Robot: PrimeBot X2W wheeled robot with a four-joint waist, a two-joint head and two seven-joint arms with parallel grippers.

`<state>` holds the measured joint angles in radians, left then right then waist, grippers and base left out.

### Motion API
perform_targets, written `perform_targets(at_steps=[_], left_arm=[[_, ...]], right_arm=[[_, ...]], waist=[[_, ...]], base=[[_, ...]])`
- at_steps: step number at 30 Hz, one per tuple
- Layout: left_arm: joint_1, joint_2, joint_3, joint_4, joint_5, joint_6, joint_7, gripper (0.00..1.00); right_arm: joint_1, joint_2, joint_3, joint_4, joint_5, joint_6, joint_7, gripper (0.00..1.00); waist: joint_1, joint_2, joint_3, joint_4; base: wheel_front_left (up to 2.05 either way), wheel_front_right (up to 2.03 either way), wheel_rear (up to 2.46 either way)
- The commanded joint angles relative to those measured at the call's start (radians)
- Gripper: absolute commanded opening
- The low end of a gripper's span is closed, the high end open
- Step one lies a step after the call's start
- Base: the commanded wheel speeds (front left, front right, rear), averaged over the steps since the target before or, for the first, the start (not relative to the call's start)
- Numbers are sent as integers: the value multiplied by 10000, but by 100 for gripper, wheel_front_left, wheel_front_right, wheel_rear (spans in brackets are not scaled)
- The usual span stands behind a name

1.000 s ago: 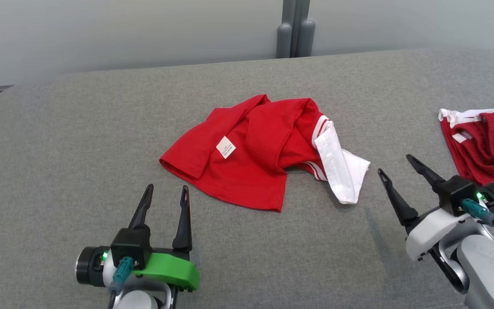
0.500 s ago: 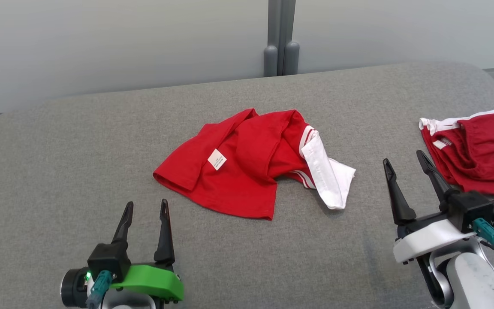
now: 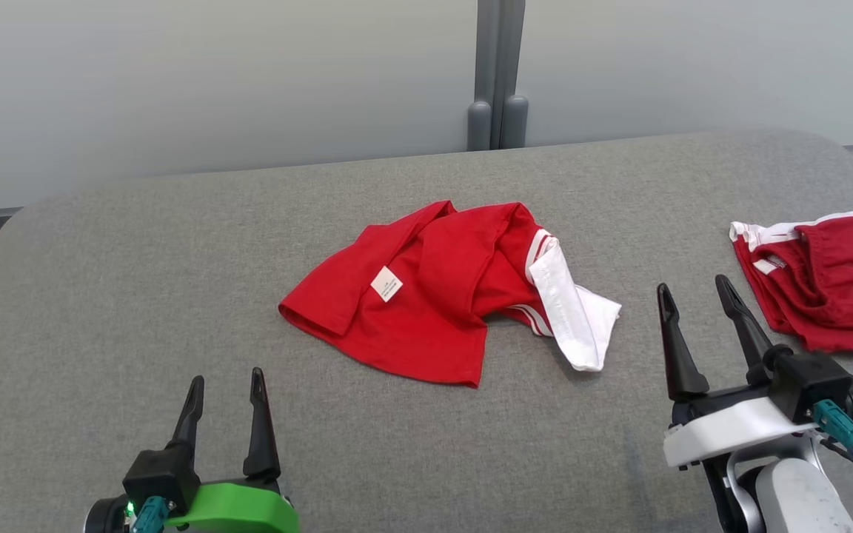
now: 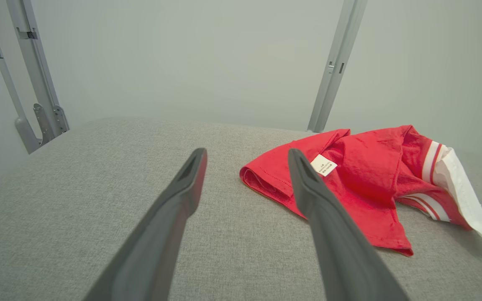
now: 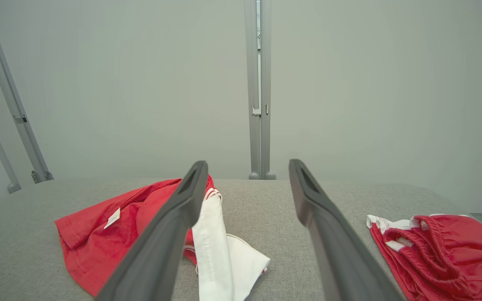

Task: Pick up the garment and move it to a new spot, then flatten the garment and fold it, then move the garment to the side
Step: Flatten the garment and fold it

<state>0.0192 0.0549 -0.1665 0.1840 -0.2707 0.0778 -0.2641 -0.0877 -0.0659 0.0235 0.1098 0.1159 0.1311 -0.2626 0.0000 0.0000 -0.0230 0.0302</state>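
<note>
Item: red garment (image 3: 426, 311), crumpled, frame centre on grey cushion (image 3: 138, 296). Left gripper (image 3: 226, 376) lower left, right gripper (image 3: 693, 285) lower right: both jaws apart, empty. We should pinch opposite hems, lifting evenly.

Dark tapered fingers (image 3: 676, 348), left gripper (image 3: 226, 375) — green bracket (image 3: 238, 507), right gripper (image 3: 693, 284) — white bracket (image 3: 723, 437), teal plugs (image 3: 837, 426)

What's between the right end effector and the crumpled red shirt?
Only bare grey upholstery lies between the right end effector and the red shirt, as the head view shows.
</note>
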Motion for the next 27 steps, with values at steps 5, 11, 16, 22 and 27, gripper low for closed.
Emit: perform_targets(at_steps=[5, 11, 16, 22, 27], left_arm=[[166, -9, 16, -8, 102, -182, 1, 100], [164, -25, 23, 44, 176, -231, 1, 100], [158, -32, -13, 100, 223, -261, 1, 100], [149, -37, -50, 164, 268, -270, 1, 100], [106, -38, -107, 234, 275, -298, 1, 100]], right_arm=[[218, 89, 68, 100, 43, -6, -25, 100], [203, 123, 103, 168, 12, -6, -25, 100], [248, 136, 96, 203, -30, -6, -25, 100], [262, 141, 102, 180, -28, -6, -26, 100], [278, 142, 73, 123, 56, -6, -26, 100]], waist=[[0, 0, -62, 3], [0, 0, -86, -19], [0, 0, -110, -9], [0, 0, -122, 4], [0, 0, -108, 1]], base=[[0, 0, 0], [0, 0, 0], [0, 0, 0], [0, 0, 0], [0, 0, 0]])
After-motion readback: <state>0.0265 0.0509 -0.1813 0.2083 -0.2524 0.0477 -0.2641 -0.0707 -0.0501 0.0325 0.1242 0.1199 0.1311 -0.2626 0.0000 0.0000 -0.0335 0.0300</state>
